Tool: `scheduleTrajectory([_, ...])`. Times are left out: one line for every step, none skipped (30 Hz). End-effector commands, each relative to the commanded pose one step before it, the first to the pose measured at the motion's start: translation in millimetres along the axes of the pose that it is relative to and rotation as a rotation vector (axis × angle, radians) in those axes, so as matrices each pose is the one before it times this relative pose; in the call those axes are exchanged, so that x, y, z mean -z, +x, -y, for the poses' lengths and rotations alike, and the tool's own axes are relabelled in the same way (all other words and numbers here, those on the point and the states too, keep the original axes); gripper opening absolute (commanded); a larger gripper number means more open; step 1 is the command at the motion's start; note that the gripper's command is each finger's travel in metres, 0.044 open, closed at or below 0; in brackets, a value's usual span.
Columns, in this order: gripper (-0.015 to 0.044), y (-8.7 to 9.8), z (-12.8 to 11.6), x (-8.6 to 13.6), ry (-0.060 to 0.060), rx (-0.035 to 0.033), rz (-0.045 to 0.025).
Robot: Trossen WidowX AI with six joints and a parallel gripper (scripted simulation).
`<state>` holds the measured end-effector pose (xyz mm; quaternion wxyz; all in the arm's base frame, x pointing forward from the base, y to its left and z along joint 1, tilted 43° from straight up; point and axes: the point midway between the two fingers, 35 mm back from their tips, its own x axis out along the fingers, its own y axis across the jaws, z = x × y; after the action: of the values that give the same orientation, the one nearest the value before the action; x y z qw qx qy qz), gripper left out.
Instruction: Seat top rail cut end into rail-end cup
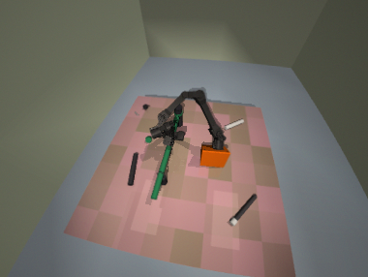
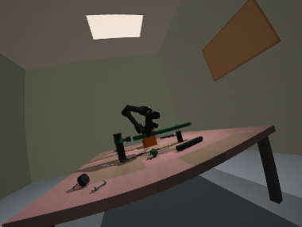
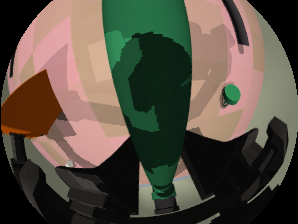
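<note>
The green rail (image 1: 162, 171) (image 2: 168, 129) (image 3: 157, 90) runs over the short post (image 1: 165, 180) (image 2: 180, 136), its far end higher in the exterior view; the loop cap is too small to make out. My gripper (image 1: 170, 139) (image 2: 149, 134) (image 3: 154, 133) is shut on the rail near its cut end. The green rail-end cup (image 2: 126, 139) (image 3: 164, 192) hangs high on the big post (image 1: 178, 110) (image 2: 120, 151), just under the post cap (image 2: 117, 135). In the exterior view a small gap shows between cut end and cup. The wrist view shows them roughly in line, the contact unclear.
The orange block (image 1: 214, 156) (image 2: 149, 141) (image 3: 32, 107) is at the arm's base. A green cap (image 1: 148, 139) (image 2: 153, 152) (image 3: 231, 94) and a black tube (image 1: 133, 169) (image 2: 189, 143) lie beside the rail. A dark round cap (image 1: 145, 107) (image 2: 83, 179) lies near the table edge.
</note>
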<state>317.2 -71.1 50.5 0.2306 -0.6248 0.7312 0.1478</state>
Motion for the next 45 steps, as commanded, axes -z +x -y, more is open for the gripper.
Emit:
scheduleTrajectory([0.0000, 0.24, 0.08, -0.30, -0.0011, 0.00125, 0.00093])
scheduleTrajectory([0.0000, -0.12, 0.10, 0.12, 0.0000, 0.00000, 0.00000])
scheduleTrajectory([0.0000, -0.17, 0.14, 0.16, 0.0000, 0.00000, 0.00000])
scheduleTrajectory([0.0000, -0.22, 0.18, 0.21, 0.0000, 0.00000, 0.00000])
scheduleTrajectory([0.0000, -0.28, 0.23, 0.27, 0.0000, 0.00000, 0.00000])
scheduleTrajectory([0.0000, -0.33, 0.27, 0.31, 0.0000, 0.00000, 0.00000])
scheduleTrajectory([0.0000, -0.37, 0.30, 0.35, 0.0000, 0.00000, 0.00001])
scheduleTrajectory([0.0000, -0.38, 0.31, 0.36, 0.0000, 0.00000, 0.00001])
scheduleTrajectory([0.0000, -0.39, 0.31, 0.37, 0.0000, 0.00000, 0.00001])
scheduleTrajectory([0.0000, -0.39, 0.31, 0.37, 0.0000, 0.00000, 0.00001])
scheduleTrajectory([0.0000, -0.38, 0.31, 0.37, 0.0000, 0.00000, 0.00001])
scheduleTrajectory([0.0000, -0.37, 0.31, 0.37, 0.0000, 0.00000, 0.00000])
scheduleTrajectory([0.0000, -0.35, 0.31, 0.36, 0.0000, 0.00000, 0.00000])
scheduleTrajectory([0.0000, -0.37, 0.34, 0.40, 0.0000, 0.00001, 0.00000])
scheduleTrajectory([0.0000, -0.35, 0.35, 0.39, 0.0000, 0.00001, 0.00000])
scheduleTrajectory([0.0000, -0.32, 0.34, 0.37, 0.0000, 0.00001, 0.00000])
scheduleTrajectory([0.0000, -0.34, 0.38, 0.41, 0.0000, 0.00001, 0.00000])
scheduleTrajectory([0.0000, -0.30, 0.37, 0.39, 0.0000, 0.00001, 0.00000])
scheduleTrajectory([0.0000, -0.26, 0.36, 0.36, 0.0000, 0.00001, 0.00000])
scheduleTrajectory([0.0000, -0.26, 0.40, 0.39, 0.0000, 0.00001, 0.00000])
scheduleTrajectory([0.0000, -0.22, 0.40, 0.37, 0.0000, 0.00001, 0.00000])
scheduleTrajectory([0.0000, -0.16, 0.37, 0.33, 0.0000, 0.00001, 0.00000])
scheduleTrajectory([0.0000, -0.15, 0.34, 0.30, 0.0000, 0.00001, 0.00000])
scheduleTrajectory([0.0000, -0.06, 0.33, 0.30, 0.0000, 0.00001, -0.00001])
scheduleTrajectory([0.0000, -0.05, 0.28, 0.26, 0.0000, 0.00001, -0.00001])
scheduleTrajectory([0.0000, 0.12, -0.04, 0.25, -0.0001, -0.00014, 0.00005])
scheduleTrajectory([0.0000, 0.23, -0.07, 0.46, -0.0002, -0.00026, 0.00008])
scheduleTrajectory([0.0000, 0.34, -0.11, 0.68, -0.0003, -0.00038, 0.00012])
scheduleTrajectory([0.0000, 0.45, -0.15, 0.92, -0.0004, -0.00051, 0.00016])
scheduleTrajectory([0.0000, 0.52, -0.18, 1.07, -0.0005, -0.00060, 0.00018])
scheduleTrajectory([0.0000, 0.60, -0.22, 1.22, -0.0006, -0.00068, 0.00020])
scheduleTrajectory([0.0000, 0.65, -0.24, 1.33, -0.0006, -0.00074, 0.00021])
scheduleTrajectory([0.0000, 0.68, -0.26, 1.38, -0.0006, -0.00077, 0.00021])
scheduleTrajectory([0.0000, 0.68, -0.27, 1.39, -0.0006, -0.00077, 0.00020])
scheduleTrajectory([0.0000, 0.69, -0.28, 1.39, -0.0006, -0.00078, 0.00019])
scheduleTrajectory([0.0000, 0.69, -0.29, 1.39, -0.0006, -0.00078, 0.00018])
scheduleTrajectory([0.0000, 0.69, -0.30, 1.39, -0.0006, -0.00078, 0.00017])
scheduleTrajectory([0.0000, 0.69, -0.31, 1.39, -0.0006, -0.00078, 0.00016])
scheduleTrajectory([0.0000, 0.69, -0.32, 1.39, -0.0006, -0.00078, 0.00015])
scheduleTrajectory([0.0000, 0.55, -0.26, 1.10, -0.0005, -0.00062, 0.00011])
scheduleTrajectory([0.0000, 0.33, -0.16, 0.67, -0.0003, -0.00037, 0.00007])
scheduleTrajectory([0.0000, 0.11, -0.05, 0.22, -0.0001, -0.00013, 0.00002])
scheduleTrajectory([0.0000, 0.00, 0.00, 0.00, 0.0000, 0.00000, 0.00000])
scheduleTrajectory([0.0000, 0.00, 0.00, 0.00, 0.0000, 0.00000, 0.00000])
scheduleTrajectory([0.0000, 0.00, 0.00, 0.00, 0.0000, 0.00000, 0.00000])
